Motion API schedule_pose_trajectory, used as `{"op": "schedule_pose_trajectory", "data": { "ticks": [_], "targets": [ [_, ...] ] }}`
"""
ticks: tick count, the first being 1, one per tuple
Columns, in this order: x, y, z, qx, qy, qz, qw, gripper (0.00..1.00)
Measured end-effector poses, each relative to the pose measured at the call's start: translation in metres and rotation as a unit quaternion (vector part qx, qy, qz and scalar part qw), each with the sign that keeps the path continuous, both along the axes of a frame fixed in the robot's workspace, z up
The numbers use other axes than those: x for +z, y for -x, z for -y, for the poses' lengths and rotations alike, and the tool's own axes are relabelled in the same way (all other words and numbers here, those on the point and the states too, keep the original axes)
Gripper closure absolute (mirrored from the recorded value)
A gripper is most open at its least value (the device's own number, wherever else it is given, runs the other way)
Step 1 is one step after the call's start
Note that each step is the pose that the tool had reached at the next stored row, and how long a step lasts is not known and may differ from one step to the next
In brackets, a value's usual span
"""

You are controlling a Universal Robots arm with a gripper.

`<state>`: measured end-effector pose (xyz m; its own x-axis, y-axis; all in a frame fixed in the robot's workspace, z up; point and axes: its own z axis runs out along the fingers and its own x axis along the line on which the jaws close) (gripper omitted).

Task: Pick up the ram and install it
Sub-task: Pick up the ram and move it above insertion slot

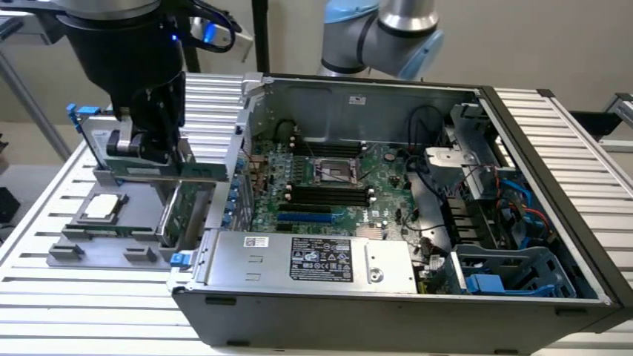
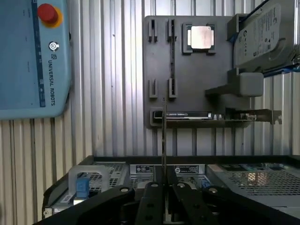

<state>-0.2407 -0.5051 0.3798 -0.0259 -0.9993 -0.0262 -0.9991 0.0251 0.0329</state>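
Where fingers point(image 2: 151, 202) pinch it, the ram point(image 2: 163, 140) seems thin, edge-on.

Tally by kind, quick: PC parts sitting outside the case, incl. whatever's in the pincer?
ram, one clamped in the pincer: 2
CPU: 1
hard drive: 1
expansion card: 1
Total: 5

Your exterior camera looks down from far into the computer case point(image 1: 376, 104) beside the gripper point(image 2: 164, 182). Your wrist camera, close behind the gripper, looks past the gripped ram point(image 2: 164, 136) onto the gray holder point(image 2: 158, 61); both views share holder and case.
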Motion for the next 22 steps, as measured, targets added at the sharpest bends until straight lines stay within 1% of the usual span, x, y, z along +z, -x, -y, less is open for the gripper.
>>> {"op": "schedule_pose_trajectory", "data": {
  "ticks": [12, 22],
  "targets": [
    [0.0006, -0.054, 0.0000, 0.000, -0.0002, 0.0001, 1.0000, 1.00],
    [0.0006, -0.100, 0.0000, 0.000, -0.0033, 0.0000, 1.0000, 1.00]
  ]
}}
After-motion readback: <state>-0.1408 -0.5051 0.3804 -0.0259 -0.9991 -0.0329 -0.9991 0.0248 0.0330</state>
